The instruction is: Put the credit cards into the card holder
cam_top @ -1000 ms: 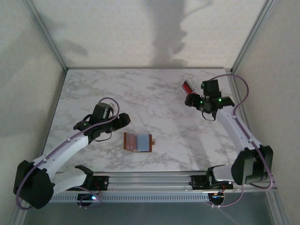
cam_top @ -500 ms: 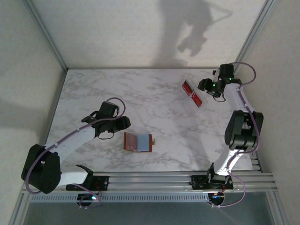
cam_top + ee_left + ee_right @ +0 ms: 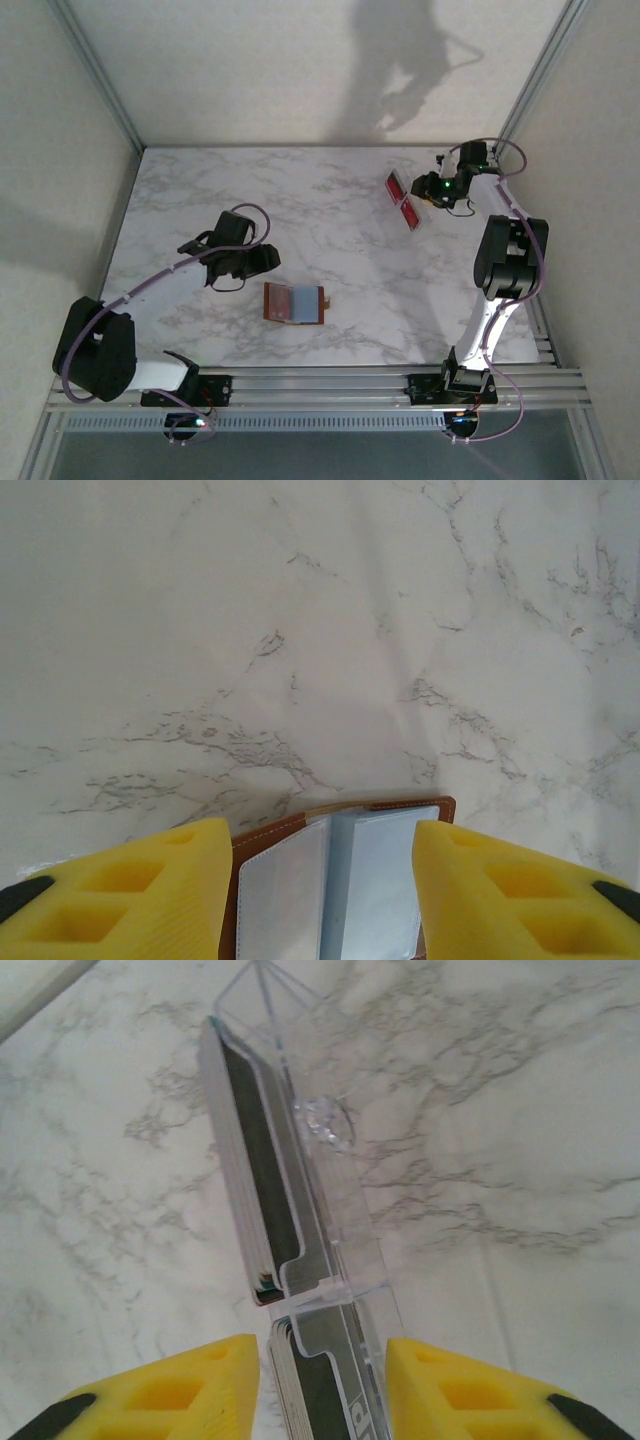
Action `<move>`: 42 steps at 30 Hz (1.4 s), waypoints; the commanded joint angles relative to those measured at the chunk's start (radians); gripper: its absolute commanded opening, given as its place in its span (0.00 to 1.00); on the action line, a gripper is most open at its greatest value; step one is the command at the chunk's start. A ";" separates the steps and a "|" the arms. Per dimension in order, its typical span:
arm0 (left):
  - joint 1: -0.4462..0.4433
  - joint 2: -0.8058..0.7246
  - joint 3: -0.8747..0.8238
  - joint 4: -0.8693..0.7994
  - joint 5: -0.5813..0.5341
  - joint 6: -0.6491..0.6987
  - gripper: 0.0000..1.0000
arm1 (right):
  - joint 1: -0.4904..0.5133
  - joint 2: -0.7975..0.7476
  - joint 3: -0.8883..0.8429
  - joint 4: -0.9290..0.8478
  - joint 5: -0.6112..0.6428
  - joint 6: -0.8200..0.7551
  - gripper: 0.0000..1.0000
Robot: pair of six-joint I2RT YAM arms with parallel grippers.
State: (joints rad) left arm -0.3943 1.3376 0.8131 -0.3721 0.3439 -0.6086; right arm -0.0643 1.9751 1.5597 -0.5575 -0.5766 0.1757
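Left pincer [image 3: 322, 842] hangs low over the marble counter [image 3: 300, 630], its yellow fingers partway open and gripping nothing. The opened tan card holder [image 3: 340, 870] lies flat beneath the gap with its pale pockets facing up. Over at the far right of the counter, the right pincer [image 3: 322, 1360] is partway open too, its fingers straddling one end of a clear tray [image 3: 335, 1210] with the credit cards [image 3: 250, 1150] stacked inside; a sliver of marble shows beside the left finger, so it is not clamped on anything.
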 commanded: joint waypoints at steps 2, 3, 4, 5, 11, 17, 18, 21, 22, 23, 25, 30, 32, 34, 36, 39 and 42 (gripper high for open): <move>0.011 -0.063 -0.032 -0.017 0.005 -0.003 0.50 | 0.017 0.011 -0.006 0.004 -0.097 -0.052 0.33; 0.011 -0.077 -0.043 -0.014 0.005 -0.009 0.50 | 0.021 0.016 -0.003 -0.009 -0.077 -0.064 0.31; 0.011 -0.089 -0.052 -0.014 0.006 -0.015 0.50 | 0.027 0.018 -0.001 -0.020 -0.052 -0.074 0.29; 0.011 -0.099 -0.059 -0.014 0.005 -0.018 0.50 | 0.030 0.017 -0.002 -0.023 -0.042 -0.079 0.28; 0.011 -0.155 -0.075 -0.049 -0.006 -0.016 0.50 | 0.058 0.032 0.009 -0.029 -0.029 -0.098 0.24; 0.019 -0.150 -0.052 -0.081 -0.006 0.013 0.51 | 0.063 0.041 0.040 -0.023 0.011 -0.069 0.26; 0.021 -0.145 -0.047 -0.086 -0.005 0.017 0.50 | 0.062 0.037 0.049 -0.028 0.020 -0.065 0.28; 0.026 -0.147 -0.031 -0.099 -0.003 0.031 0.50 | 0.063 0.018 0.068 -0.025 0.033 -0.059 0.34; 0.027 -0.150 -0.029 -0.100 -0.005 0.035 0.50 | 0.063 0.016 0.078 -0.025 0.036 -0.058 0.35; 0.028 -0.156 -0.028 -0.100 -0.007 0.036 0.50 | 0.061 0.018 0.091 -0.025 0.043 -0.052 0.35; 0.032 -0.165 -0.037 -0.095 -0.015 0.035 0.50 | 0.062 0.038 0.133 -0.035 0.054 -0.043 0.36; 0.043 -0.158 -0.040 -0.076 -0.015 0.034 0.50 | 0.103 0.121 0.273 -0.148 0.185 -0.115 0.42; 0.050 -0.156 -0.038 -0.069 -0.025 0.032 0.50 | 0.139 0.150 0.321 -0.190 0.335 -0.153 0.53; 0.055 -0.150 -0.038 -0.057 -0.025 0.026 0.51 | 0.172 0.175 0.356 -0.218 0.473 -0.206 0.58; 0.057 -0.146 -0.041 -0.052 -0.029 0.019 0.56 | 0.202 0.208 0.405 -0.253 0.575 -0.263 0.66; 0.060 -0.140 -0.049 -0.042 -0.031 0.007 0.61 | 0.232 0.253 0.465 -0.296 0.610 -0.314 0.76; 0.062 -0.131 -0.047 -0.041 -0.023 0.004 0.63 | 0.258 0.279 0.491 -0.296 0.649 -0.333 0.78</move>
State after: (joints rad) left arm -0.3431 1.1954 0.7513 -0.4236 0.3359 -0.5983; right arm 0.1852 2.2299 2.0014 -0.7956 -0.0383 -0.0917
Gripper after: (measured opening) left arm 0.626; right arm 0.775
